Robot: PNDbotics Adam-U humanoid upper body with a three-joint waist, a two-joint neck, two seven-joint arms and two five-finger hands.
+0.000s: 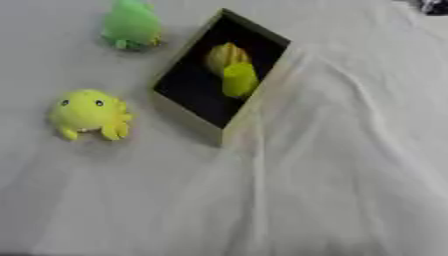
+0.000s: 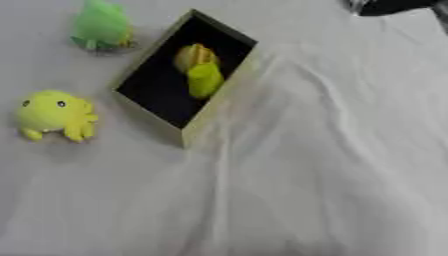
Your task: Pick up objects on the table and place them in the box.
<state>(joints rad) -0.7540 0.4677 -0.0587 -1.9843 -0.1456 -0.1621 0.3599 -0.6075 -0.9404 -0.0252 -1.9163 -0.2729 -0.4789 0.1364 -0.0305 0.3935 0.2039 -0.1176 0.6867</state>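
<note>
While upright, lime piece (image 1: 240, 80) in box (image 1: 188, 112), yellow plush (image 1: 87, 113) outside

Yellow plush (image 1: 89, 114), green plush (image 1: 131, 25), black-lined box (image 1: 187, 82), white cloth (image 1: 332, 175).

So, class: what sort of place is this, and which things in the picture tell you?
Probably a staged tabletop for a sorting exercise, not a home. A wrinkled white cloth covers the surface, a dark-lined box sits open, and plush toys lie around, like the yellow one.
</note>
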